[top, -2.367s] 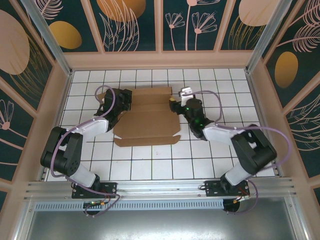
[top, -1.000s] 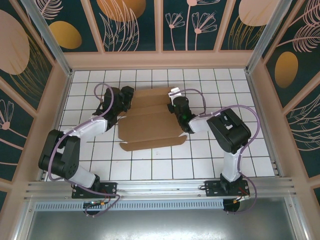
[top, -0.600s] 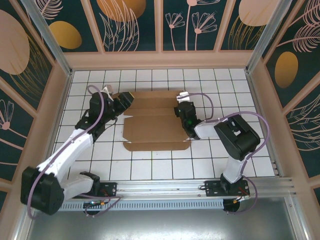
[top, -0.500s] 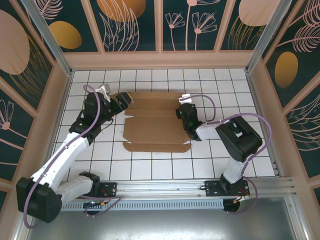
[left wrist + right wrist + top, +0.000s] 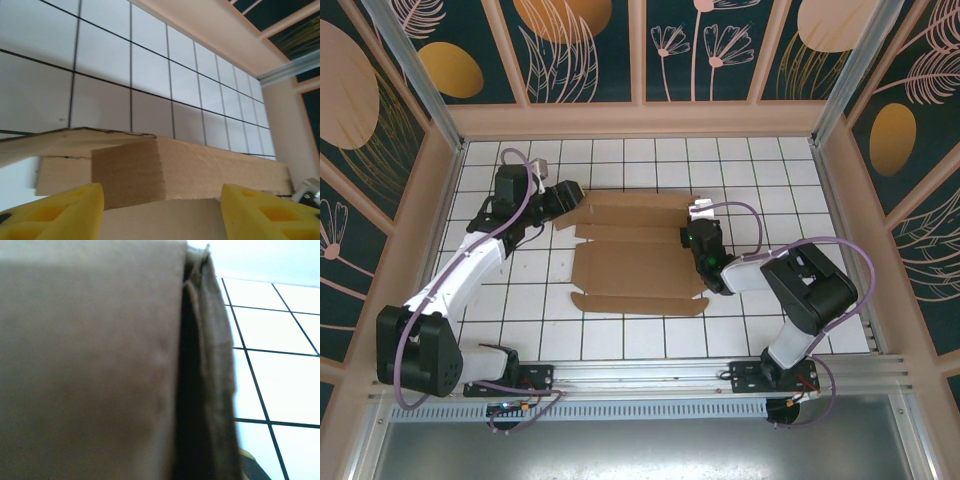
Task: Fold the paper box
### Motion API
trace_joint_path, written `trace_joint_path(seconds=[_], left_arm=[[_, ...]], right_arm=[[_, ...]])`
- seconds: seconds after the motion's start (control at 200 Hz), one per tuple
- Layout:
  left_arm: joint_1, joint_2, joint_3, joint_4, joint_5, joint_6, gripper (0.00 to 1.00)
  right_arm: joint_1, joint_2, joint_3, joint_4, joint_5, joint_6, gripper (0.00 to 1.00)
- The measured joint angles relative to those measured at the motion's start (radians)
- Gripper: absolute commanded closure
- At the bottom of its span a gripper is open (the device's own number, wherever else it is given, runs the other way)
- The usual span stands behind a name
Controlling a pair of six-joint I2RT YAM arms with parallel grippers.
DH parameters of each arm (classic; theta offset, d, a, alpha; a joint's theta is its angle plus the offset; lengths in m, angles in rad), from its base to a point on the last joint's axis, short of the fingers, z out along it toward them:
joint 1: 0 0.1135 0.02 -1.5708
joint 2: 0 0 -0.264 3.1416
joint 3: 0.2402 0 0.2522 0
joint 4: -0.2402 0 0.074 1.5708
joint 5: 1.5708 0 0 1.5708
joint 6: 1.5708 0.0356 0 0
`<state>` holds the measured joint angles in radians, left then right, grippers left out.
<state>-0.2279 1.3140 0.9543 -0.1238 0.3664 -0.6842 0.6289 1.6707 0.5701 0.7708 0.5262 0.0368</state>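
I braced the paper box (image 5: 635,268) with my closed right pincer (image 5: 690,238) so my left pincer (image 5: 161,202), spread apart, could fold the flap (image 5: 127,172) ahead

The left arm stretches far forward, elbow clearly bent; its left gripper (image 5: 560,206) points sideways, yellow fingers (image 5: 55,212) standing wide apart. The right arm folds back on itself (forearm low behind the fingers), and its right gripper (image 5: 690,236) is closed.

Bright, even light; paper box (image 5: 90,365) blurred close up.
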Motion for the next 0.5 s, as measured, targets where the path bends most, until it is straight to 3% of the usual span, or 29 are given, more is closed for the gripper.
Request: trace_joint_path(seconds=[0.5], left_arm=[[0.000,0.069,-0.148,0.254,0.148,-0.158,0.45]], right_arm=[[0.020,0.002,0.000,0.003,0.000,0.000,1.00]])
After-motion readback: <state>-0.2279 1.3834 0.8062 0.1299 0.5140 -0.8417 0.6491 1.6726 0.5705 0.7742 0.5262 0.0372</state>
